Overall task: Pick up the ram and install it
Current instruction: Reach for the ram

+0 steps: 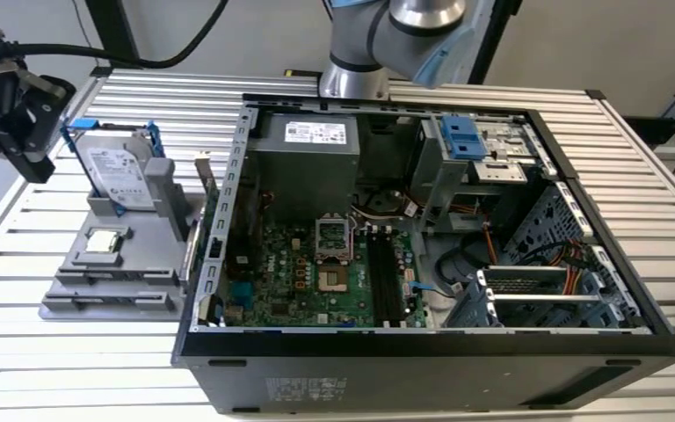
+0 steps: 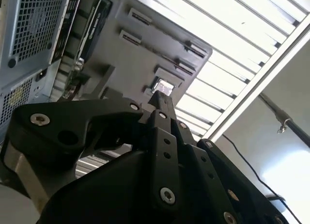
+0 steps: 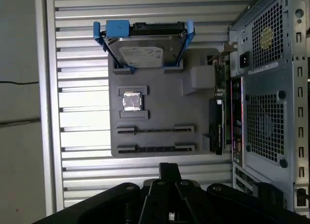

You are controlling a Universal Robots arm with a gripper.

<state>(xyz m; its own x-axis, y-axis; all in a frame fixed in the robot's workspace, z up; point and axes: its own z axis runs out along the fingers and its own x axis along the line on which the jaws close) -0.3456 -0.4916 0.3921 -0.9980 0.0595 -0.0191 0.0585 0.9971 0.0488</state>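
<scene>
Ram [image 3: 216,126] — a long, thin, dark stick — stands on edge in the grey tray [image 3: 160,112], at the case's [image 1: 431,369] 9 o'clock in the exterior view. Gripper [image 3: 169,168] jaws pressed together, empty.

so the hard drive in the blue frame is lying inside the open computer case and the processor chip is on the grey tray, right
Not quite. The hard drive in its blue frame is not inside the computer case; it stands upright on the grey tray beside the case, as the exterior view shows. The processor chip is on that tray.
</scene>
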